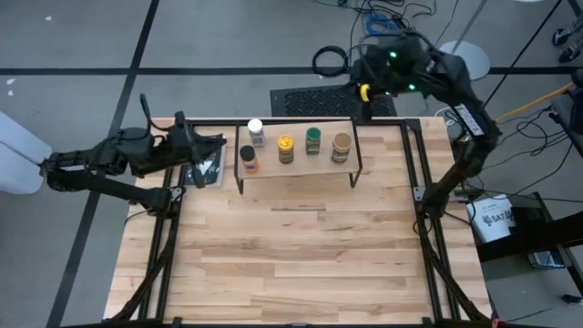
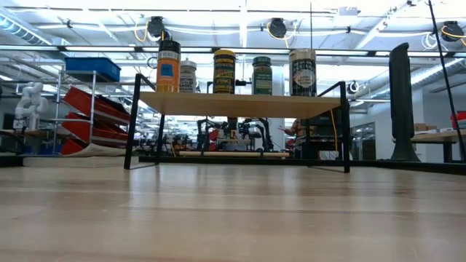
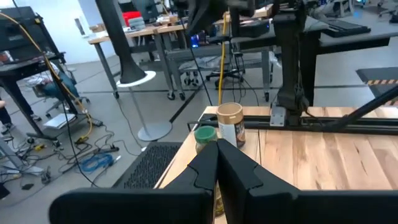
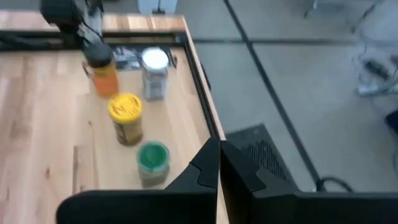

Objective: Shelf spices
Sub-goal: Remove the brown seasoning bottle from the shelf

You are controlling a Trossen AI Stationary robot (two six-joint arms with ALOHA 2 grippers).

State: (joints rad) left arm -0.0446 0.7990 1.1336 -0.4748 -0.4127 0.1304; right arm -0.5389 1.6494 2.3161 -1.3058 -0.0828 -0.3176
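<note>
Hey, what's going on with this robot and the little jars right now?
All five spice jars stand on the small wooden shelf: white-lidded, dark-lidded orange, yellow, green and tan. Neither arm holds anything. The left gripper is shut beside the shelf's left end, above a black packet. The right gripper is shut, beyond the table's far edge.

The wooden surface (image 1: 301,255) carried a low shelf (image 1: 301,169) near its far edge, standing on thin black legs. Five spice jars stood on the shelf's plank: the white-lidded jar (image 1: 256,132) at the far left corner, the dark-lidded orange jar (image 1: 248,159) just in front of it, then the yellow-lidded jar (image 1: 286,148), green-lidded jar (image 1: 313,140) and tan-lidded jar (image 1: 342,147) in a row toward the right end. A flat black packet (image 1: 206,171) lay on the surface beside the shelf's left end.
</note>
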